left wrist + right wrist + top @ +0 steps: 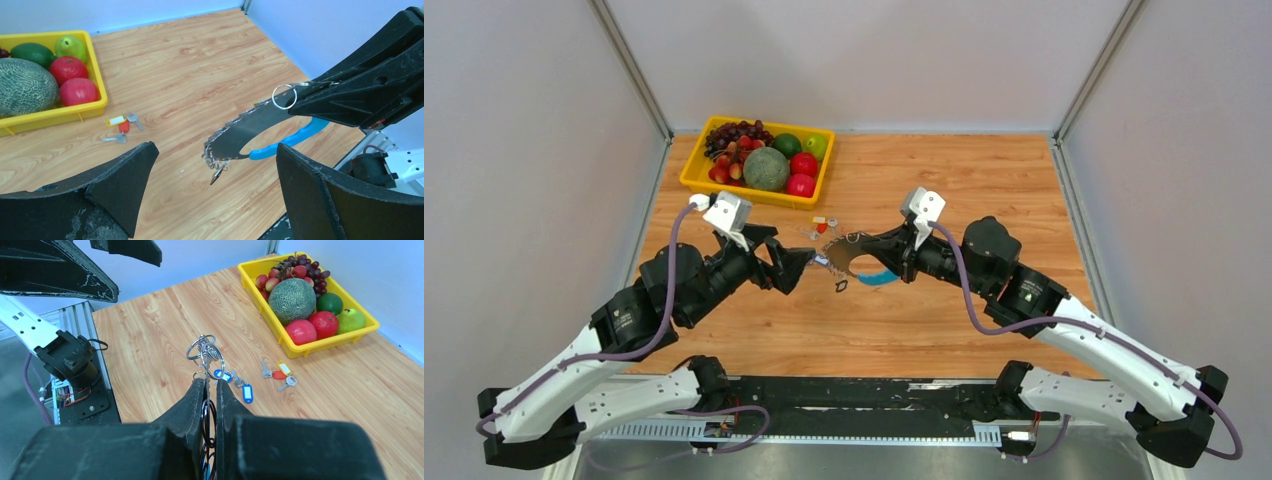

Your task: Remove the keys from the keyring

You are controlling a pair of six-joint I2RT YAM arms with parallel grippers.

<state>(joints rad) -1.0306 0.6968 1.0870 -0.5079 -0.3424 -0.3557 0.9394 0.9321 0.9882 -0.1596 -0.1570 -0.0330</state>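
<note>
My right gripper (871,247) is shut on the keyring (856,262) and holds it well above the table. The hoop has a blue plastic arc (880,278) and a dark arc fringed with small silvery pieces (243,131). A small key (217,175) dangles from the hoop's near end. In the right wrist view the gripper (210,385) pinches the hoop edge-on, with thin silvery rings (205,351) sticking out past the fingertips. My left gripper (809,268) is open and empty, its jaws wide apart (212,152), just short of the hoop's free end.
Loose keys with red and yellow tags (822,222) lie on the table near the yellow fruit tray (692,184). They also show in the left wrist view (120,128) and the right wrist view (279,373). Keys with blue tags (246,392) lie below the hoop.
</note>
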